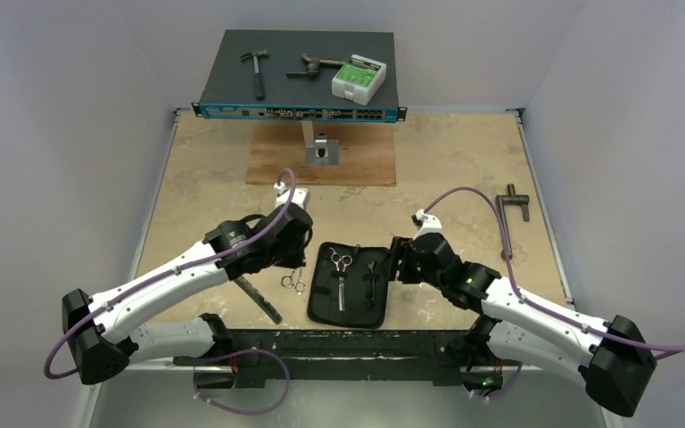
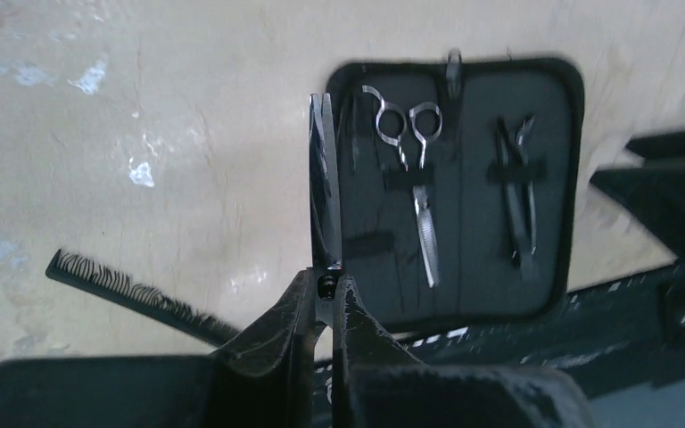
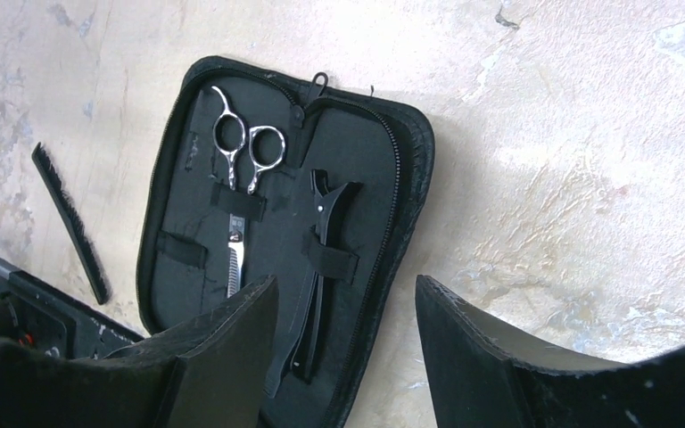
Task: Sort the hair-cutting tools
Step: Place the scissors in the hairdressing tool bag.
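Note:
An open black zip case point(image 1: 359, 309) lies near the table's front edge. One pair of silver scissors point(image 1: 341, 267) is strapped in its left half, and a black hair clip point(image 1: 373, 278) in its right half. My left gripper point(image 2: 328, 278) is shut on a second pair of scissors point(image 2: 325, 178) at the pivot, blades pointing out over the case's left edge point(image 2: 473, 259). Their ring handles point(image 1: 292, 282) show under the gripper point(image 1: 292, 264). The black comb point(image 1: 259, 300) lies on the table left of the case. My right gripper point(image 3: 343, 299) stands open over the case's right edge point(image 3: 357, 178), above the clip point(image 3: 321, 259).
A network switch point(image 1: 232, 76) at the back carries a hammer point(image 1: 255, 69), a rusty tool point(image 1: 314, 65) and a green-white box point(image 1: 358, 78). A wooden board point(image 1: 357, 160) holds a metal bracket point(image 1: 323, 148). A grey T-shaped bar point(image 1: 512, 212) lies at right.

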You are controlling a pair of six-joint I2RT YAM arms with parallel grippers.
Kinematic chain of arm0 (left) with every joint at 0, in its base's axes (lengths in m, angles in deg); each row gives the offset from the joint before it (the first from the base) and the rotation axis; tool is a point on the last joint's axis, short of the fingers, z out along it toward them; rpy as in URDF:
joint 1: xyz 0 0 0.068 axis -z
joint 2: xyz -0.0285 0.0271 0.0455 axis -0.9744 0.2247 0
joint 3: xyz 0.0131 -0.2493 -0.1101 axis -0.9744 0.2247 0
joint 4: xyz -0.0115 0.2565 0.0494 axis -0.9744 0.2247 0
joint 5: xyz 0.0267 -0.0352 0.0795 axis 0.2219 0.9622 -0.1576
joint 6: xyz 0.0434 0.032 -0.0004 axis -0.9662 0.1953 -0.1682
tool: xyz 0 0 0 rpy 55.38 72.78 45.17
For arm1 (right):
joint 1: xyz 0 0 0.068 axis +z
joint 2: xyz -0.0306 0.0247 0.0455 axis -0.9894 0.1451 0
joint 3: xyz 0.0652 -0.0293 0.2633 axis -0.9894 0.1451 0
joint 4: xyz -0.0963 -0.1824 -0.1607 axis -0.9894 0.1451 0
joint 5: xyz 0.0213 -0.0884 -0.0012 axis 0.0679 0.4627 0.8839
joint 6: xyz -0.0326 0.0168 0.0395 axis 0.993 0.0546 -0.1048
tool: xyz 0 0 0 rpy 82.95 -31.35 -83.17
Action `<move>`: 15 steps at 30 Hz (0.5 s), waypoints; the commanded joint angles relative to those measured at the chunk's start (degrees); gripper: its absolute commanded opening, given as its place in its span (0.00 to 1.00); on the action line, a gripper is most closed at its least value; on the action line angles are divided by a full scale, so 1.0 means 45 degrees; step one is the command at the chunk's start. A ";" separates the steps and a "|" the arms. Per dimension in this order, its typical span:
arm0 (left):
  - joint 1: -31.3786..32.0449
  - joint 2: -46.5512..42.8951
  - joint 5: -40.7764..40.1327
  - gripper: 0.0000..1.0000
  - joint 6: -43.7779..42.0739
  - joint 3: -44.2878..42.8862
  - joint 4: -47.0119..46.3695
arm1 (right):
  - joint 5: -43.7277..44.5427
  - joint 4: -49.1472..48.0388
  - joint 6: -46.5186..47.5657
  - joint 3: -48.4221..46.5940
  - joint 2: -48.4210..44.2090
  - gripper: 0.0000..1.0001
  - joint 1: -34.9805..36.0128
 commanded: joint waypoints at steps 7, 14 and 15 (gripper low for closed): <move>0.2653 0.0090 0.2474 0.00 -0.1195 0.0126 0.2756 | 0.0397 -0.0307 -0.0568 0.0094 -0.0029 0.59 0.0003; 0.4601 0.1506 0.2720 0.00 -0.0688 0.0046 0.2857 | 0.0334 -0.0922 -0.0835 0.0616 0.0022 0.59 0.0007; 0.4696 0.1641 0.2773 0.00 -0.0629 0.0124 0.2735 | 0.0303 -0.1041 -0.0879 0.0719 0.0069 0.59 0.0009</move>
